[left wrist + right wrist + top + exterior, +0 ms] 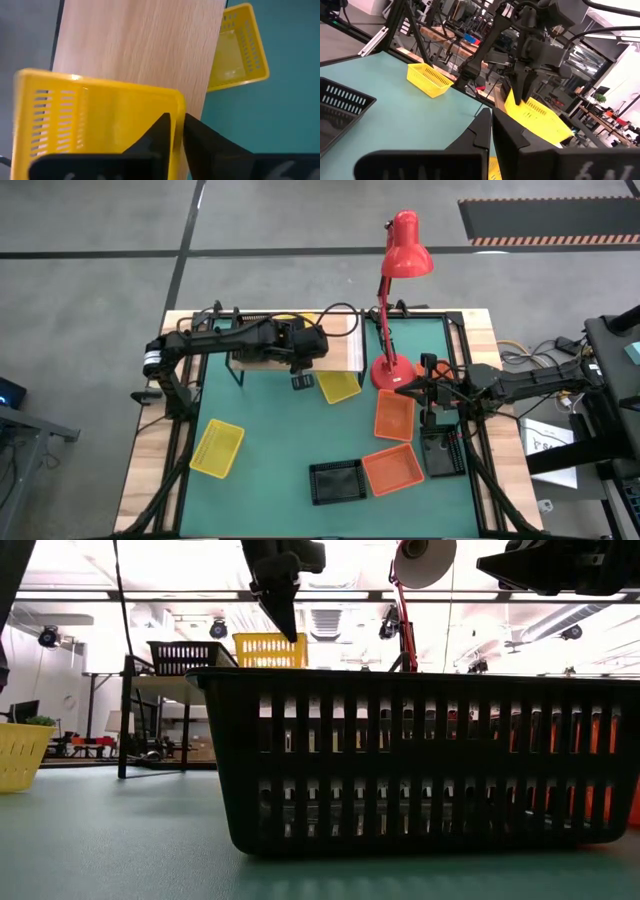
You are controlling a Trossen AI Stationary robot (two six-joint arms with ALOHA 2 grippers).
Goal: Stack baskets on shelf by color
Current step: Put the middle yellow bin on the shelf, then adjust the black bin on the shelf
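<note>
The shelf (140, 45) is a light-wood board at the table's far side (345, 352). On it stand a black basket (180, 657) and, beside it, a yellow basket (100, 115) (268, 650). My left gripper (177, 134) comes down on the yellow basket's side wall and is shut on it. Another yellow basket (338, 386) lies on the green table just off the shelf's near right corner. My right gripper (491, 131) is shut and holds nothing; it hovers level over the table's right side (415, 387). My left gripper has the yellow basket's side wall (178, 117) close to a corner, with one finger (160, 132) inside the basket and the other (200, 142) outside. The fingers slant down from above. The basket sits level over the shelf board; I cannot tell whether it rests on the board.
A red desk lamp stands with its base (392, 370) right of the shelf. On the table lie a yellow basket (217, 448) at near left, three orange baskets (394, 415) (392, 468), and two black baskets (336, 480) (440, 455).
</note>
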